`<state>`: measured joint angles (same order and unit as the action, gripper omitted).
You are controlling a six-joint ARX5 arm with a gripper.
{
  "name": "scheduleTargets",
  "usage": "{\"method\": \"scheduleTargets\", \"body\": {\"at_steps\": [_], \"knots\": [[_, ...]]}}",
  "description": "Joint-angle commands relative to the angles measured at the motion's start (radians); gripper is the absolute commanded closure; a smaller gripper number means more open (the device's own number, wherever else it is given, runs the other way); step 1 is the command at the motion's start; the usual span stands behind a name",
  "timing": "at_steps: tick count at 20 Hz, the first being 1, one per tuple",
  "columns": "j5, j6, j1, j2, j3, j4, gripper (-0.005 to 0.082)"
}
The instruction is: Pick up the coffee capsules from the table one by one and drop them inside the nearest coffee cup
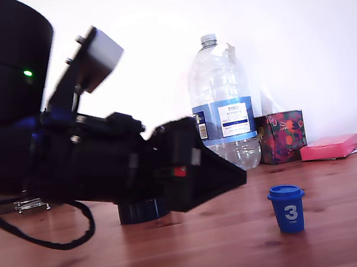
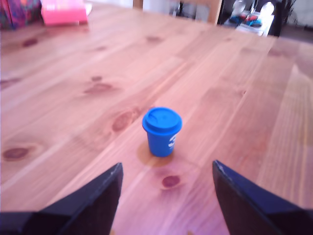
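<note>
A blue coffee capsule (image 1: 288, 208) with a white "3" stands upright on the wooden table (image 1: 208, 260), low on the exterior view's right. In the wrist view the same capsule (image 2: 162, 130) stands just ahead of my two dark fingers, in line with the gap between them. My gripper (image 2: 166, 165) is open and holds nothing. In the exterior view its black tip (image 1: 240, 178) points down at the capsule from the left and stops short of it. The arm hides most of a dark round object (image 1: 142, 210) on the table. I cannot tell if that is the coffee cup.
A large clear water bottle (image 1: 221, 102) stands at the back, with a patterned box (image 1: 281, 136) and a flat pink box (image 1: 330, 147) to its right in the exterior view. A black cable (image 1: 45, 240) hangs in a loop from the arm above the table.
</note>
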<state>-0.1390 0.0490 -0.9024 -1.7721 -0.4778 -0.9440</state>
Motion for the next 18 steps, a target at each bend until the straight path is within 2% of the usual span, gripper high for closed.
{"method": "scheduleTargets", "body": {"at_steps": [1, 10, 12, 18], "knots": [[-0.003, 0.003, -0.004, -0.023, -0.019, 0.021, 0.0235], [-0.003, 0.004, -0.026, -0.175, -0.210, 0.124, 0.0235], [-0.002, 0.026, -0.027, -0.203, -0.259, 0.154, 0.0236], [-0.010, 0.049, -0.034, -0.270, -0.391, 0.283, 0.0236]]}}
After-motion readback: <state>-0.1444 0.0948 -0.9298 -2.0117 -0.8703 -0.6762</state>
